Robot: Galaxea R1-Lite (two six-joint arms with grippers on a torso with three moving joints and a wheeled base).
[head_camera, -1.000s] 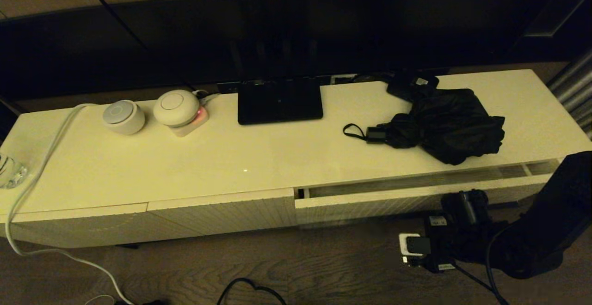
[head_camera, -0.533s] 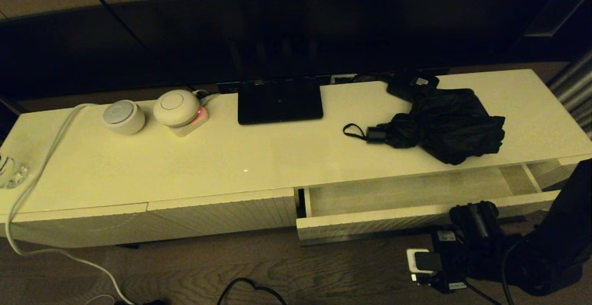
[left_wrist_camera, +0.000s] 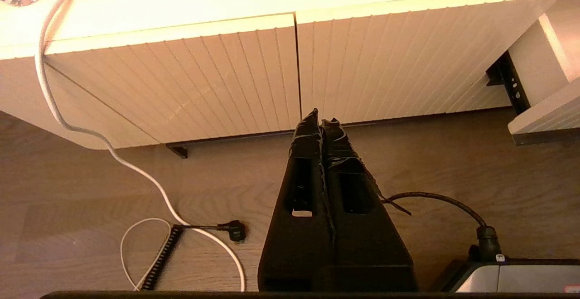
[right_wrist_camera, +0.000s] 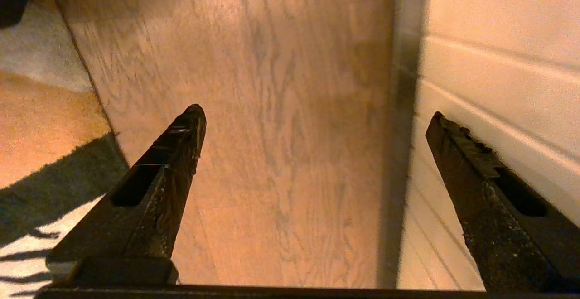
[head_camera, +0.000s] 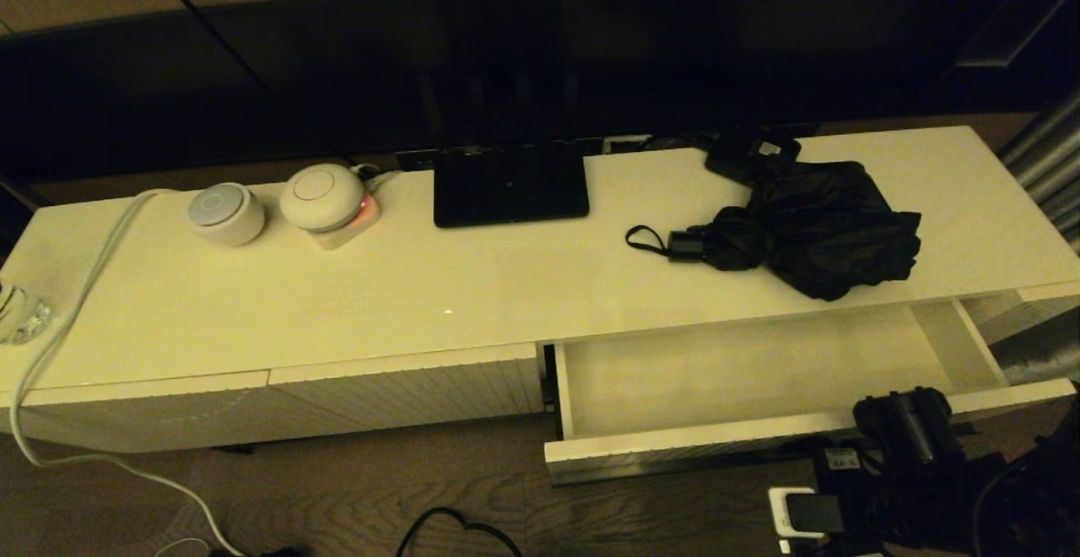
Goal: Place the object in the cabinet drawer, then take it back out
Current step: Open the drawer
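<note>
The object, a black folding umbrella (head_camera: 814, 232), lies on the cabinet top at the right, its handle and wrist loop pointing left. Just below it the cabinet drawer (head_camera: 717, 446) stands pulled far out, its cream interior bare. My right arm's wrist (head_camera: 907, 430) is low in front of the drawer's right end. My right gripper (right_wrist_camera: 317, 112) is open wide and holds nothing: one finger is beside the ribbed drawer front (right_wrist_camera: 498, 63), the other over the wooden floor. My left gripper (left_wrist_camera: 321, 117) is shut and empty, low before the left-hand ribbed fronts, outside the head view.
On the cabinet top are a flat black stand plate (head_camera: 510, 186), a small black box (head_camera: 753, 154), two round white devices (head_camera: 225, 213) and a glass (head_camera: 17, 312). A white cable (head_camera: 76, 304) trails down to the floor. A dark screen hangs above.
The drawer has slid from barely open to far out towards me. My right arm has drawn back and up to the right with it. The umbrella has not moved.
</note>
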